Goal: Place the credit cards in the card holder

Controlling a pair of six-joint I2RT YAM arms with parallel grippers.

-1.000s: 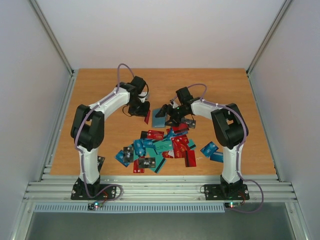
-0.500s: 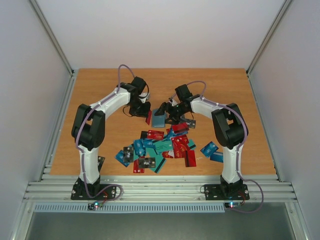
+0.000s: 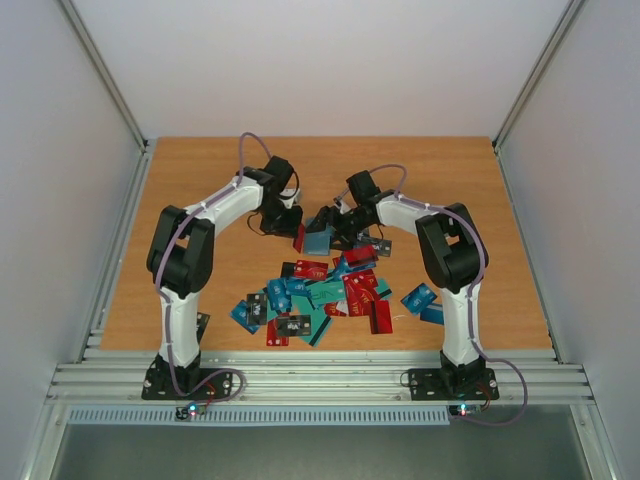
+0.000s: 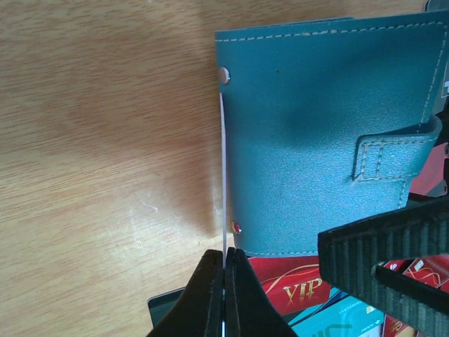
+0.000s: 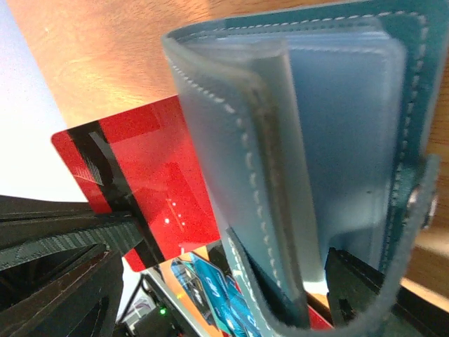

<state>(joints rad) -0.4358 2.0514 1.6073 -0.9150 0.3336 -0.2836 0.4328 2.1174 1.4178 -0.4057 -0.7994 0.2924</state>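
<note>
The left gripper [image 4: 224,281] pinches a red card [image 5: 151,179] edge-on beside the card holder [image 4: 316,140], where the right gripper [image 3: 335,222] is open wide, toward the table's [image 3: 200,200] far edge.

1. We see the card holder [image 5: 309,140] open close up, its clear inner sleeves fanned.
2. A red card [image 5: 151,182] with a black stripe stands just left of it, held by dark fingers [image 5: 63,235].
3. Orange wooden surface [image 5: 105,49] lies behind.
</note>
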